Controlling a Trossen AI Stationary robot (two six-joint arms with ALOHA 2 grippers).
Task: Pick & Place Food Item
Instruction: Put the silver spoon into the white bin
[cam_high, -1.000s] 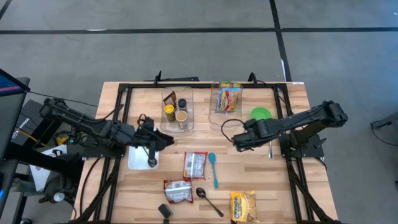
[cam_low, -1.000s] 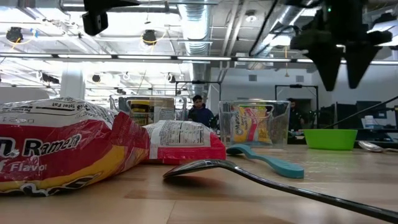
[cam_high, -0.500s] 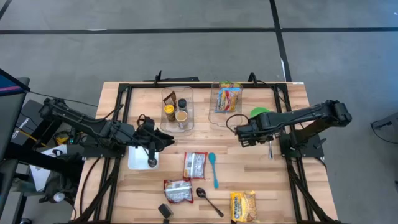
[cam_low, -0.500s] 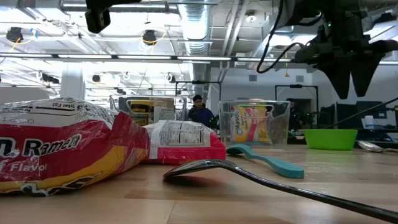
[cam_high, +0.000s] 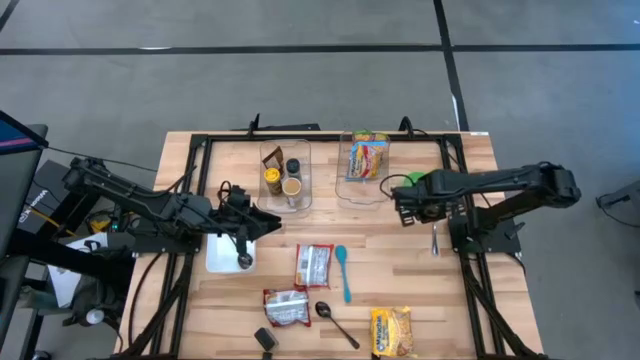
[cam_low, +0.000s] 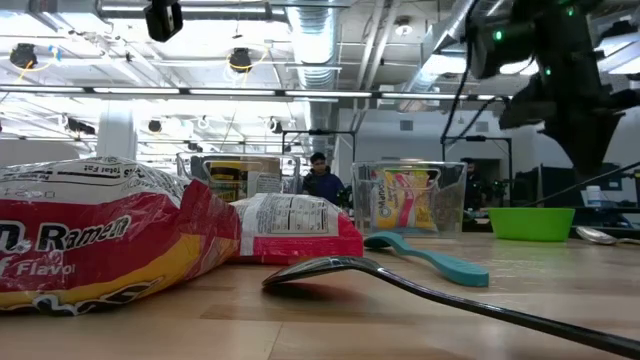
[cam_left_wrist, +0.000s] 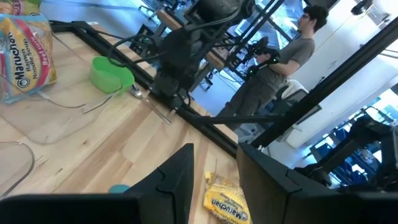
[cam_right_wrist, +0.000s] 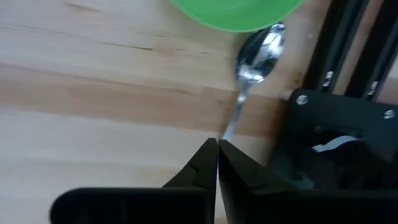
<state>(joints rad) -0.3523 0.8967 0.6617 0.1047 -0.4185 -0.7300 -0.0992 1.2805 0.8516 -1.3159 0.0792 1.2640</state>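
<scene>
Three ramen packets lie flat on the wooden table: one at the middle (cam_high: 314, 265), one nearer the front (cam_high: 287, 307), and a yellow one at the front edge (cam_high: 392, 332). Another ramen packet (cam_high: 367, 158) lies in a clear bin at the far side. My right gripper (cam_right_wrist: 217, 146) is shut on nothing and hangs above the table beside the green bowl (cam_high: 420, 182); in the low view it (cam_low: 590, 160) is well above the tabletop. My left gripper (cam_left_wrist: 214, 158) is open and empty, held over the table's left part by a white tray (cam_high: 222, 256).
A second clear bin (cam_high: 285, 175) holds small bottles. A blue spoon (cam_high: 343, 272) and a metal spoon (cam_high: 335, 320) lie among the packets, and another metal spoon (cam_right_wrist: 252, 68) lies by the green bowl. A person (cam_left_wrist: 280, 68) stands beyond the table.
My right gripper has shut with nothing between its fingers and has moved toward the table's right and far edges, ending beside the green bowl. Nothing on the table has moved.
</scene>
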